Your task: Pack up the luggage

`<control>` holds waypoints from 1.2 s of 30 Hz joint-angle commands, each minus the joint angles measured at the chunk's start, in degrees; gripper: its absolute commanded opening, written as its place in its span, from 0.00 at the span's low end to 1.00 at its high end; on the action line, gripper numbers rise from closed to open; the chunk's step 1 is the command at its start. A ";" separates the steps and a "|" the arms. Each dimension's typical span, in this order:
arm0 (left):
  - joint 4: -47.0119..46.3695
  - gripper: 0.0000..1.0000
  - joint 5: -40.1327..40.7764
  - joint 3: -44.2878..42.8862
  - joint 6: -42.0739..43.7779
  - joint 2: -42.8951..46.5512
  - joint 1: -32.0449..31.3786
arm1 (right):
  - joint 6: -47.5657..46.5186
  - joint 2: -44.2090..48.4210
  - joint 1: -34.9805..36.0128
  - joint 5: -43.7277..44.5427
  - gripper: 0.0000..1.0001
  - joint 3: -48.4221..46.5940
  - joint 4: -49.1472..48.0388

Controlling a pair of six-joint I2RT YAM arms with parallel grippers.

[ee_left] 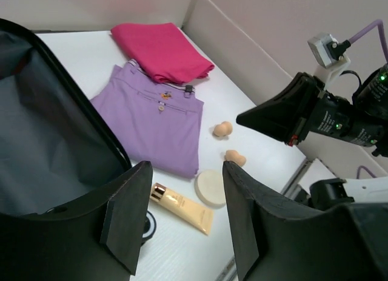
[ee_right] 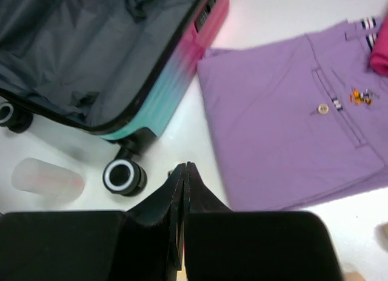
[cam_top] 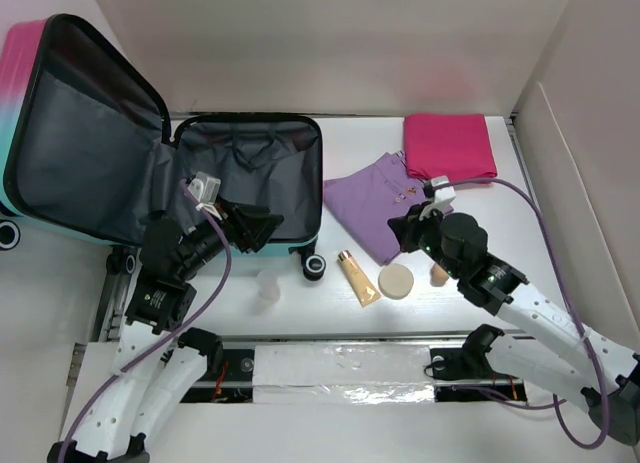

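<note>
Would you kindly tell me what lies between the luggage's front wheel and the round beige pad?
A gold-capped tube lies flat between the wheel and the pad, as the top view shows.

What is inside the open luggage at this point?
Only dark grey lining shows in the luggage, base and lid alike; no packed item is visible. The left gripper and its arm cover the base's near left corner, so that part cannot be checked.
</note>
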State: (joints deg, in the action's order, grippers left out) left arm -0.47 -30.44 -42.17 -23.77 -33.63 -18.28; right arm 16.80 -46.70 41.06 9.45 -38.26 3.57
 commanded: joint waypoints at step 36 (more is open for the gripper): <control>4.51 0.00 10.83 -1.60 5.84 3.83 -4.74 | 18.00 -7.97 -23.55 17.79 0.25 3.98 9.25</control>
State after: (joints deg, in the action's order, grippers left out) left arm 5.50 -20.56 -42.17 -18.26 -30.20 -22.22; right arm 30.02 -56.60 23.31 22.11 -35.86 11.27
